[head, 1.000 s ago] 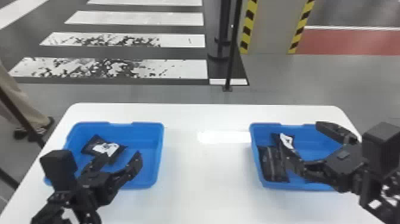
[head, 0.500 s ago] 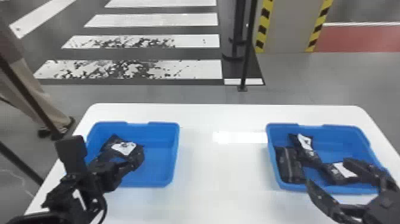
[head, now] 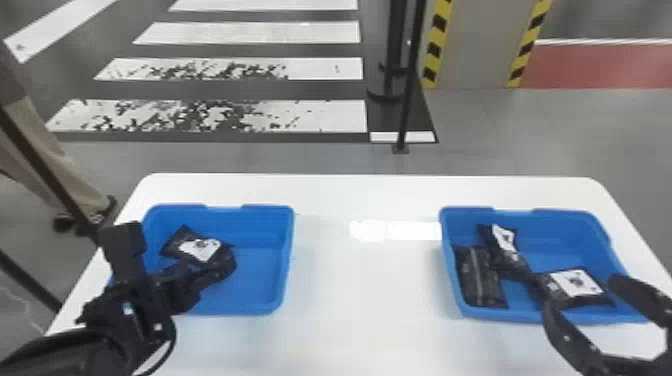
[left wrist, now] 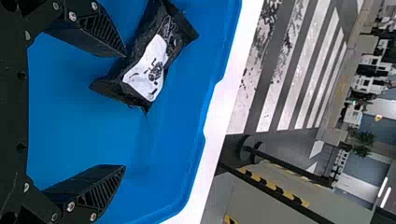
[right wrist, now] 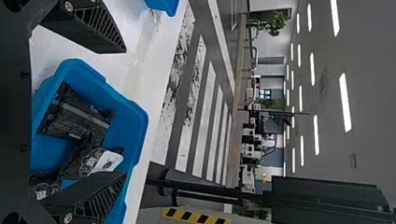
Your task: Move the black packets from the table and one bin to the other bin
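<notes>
In the head view my left gripper [head: 222,262] is over the left blue bin [head: 287,270], close to a black packet [head: 200,248] with a white label. The left wrist view has my left gripper [left wrist: 124,111] open, one fingertip at the edge of that packet [left wrist: 149,70], nothing between the fingers. My right gripper [head: 582,297], open, stands at the near side of the right blue bin [head: 450,225]. That bin holds a plain dark packet [head: 480,280], a labelled one [head: 502,245] and another [head: 577,286]. The right wrist view shows my right gripper [right wrist: 125,112] empty.
Both bins stand on a white table [head: 360,300], with a wide gap between them. Behind the table are a dark post [head: 410,75] and a striped pillar [head: 475,45]. A black pole [head: 45,170] runs along the left side.
The head view has turned slightly left. My right gripper has drawn back from inside the right bin, uncovering its nearest labelled packet. My left gripper has shifted left over its bin.
</notes>
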Controlling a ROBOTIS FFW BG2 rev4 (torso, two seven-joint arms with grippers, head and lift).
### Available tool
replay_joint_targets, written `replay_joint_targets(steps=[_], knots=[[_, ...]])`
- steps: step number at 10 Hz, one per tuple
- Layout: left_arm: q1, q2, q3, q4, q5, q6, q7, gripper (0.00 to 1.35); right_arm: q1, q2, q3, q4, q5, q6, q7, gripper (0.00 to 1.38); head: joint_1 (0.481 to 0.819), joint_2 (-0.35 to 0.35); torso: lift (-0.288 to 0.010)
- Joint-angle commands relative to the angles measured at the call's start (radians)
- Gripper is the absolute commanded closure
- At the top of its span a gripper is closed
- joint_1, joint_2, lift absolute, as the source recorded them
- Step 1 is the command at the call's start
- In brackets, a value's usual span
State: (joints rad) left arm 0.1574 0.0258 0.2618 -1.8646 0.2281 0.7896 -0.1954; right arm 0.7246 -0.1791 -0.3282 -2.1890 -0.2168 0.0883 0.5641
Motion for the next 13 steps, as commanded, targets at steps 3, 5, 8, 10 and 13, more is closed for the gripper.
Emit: replay_joint_targets(steps=[3, 5, 8, 10, 13], knots=[[-0.103, 0.005, -0.003, 0.182, 0.007, -0.048, 0.044, 0.19, -0.010, 0.003, 0.005, 0.021, -0.005, -0.012, -0.001, 0.08, 0.695, 0.017, -0.110], [-0.108, 0.006, 0.025, 0.192, -0.041, -0.117, 0.076, 0.19, -0.010, 0.003, 0.007, 0.023, -0.009, -0.012, -0.001, 0.08, 0.695, 0.036, -0.110], [-0.140, 0.006, 0.021, 0.229, 0.007, -0.102, 0.088, 0.19, -0.028, 0.001, 0.013, 0.038, -0.005, 0.007, 0.008, 0.08, 0.695, 0.087, -0.110], [-0.155, 0.005, -0.029, 0.246, 0.049, -0.085, 0.096, 0.19, -0.033, 0.001, 0.015, 0.043, -0.005, 0.017, 0.008, 0.08, 0.695, 0.058, -0.110], [-0.170, 0.003, -0.030, 0.263, 0.017, -0.061, 0.129, 0.26, -0.042, 0.003, 0.019, 0.050, 0.001, 0.022, 0.014, 0.08, 0.695, 0.021, -0.110]])
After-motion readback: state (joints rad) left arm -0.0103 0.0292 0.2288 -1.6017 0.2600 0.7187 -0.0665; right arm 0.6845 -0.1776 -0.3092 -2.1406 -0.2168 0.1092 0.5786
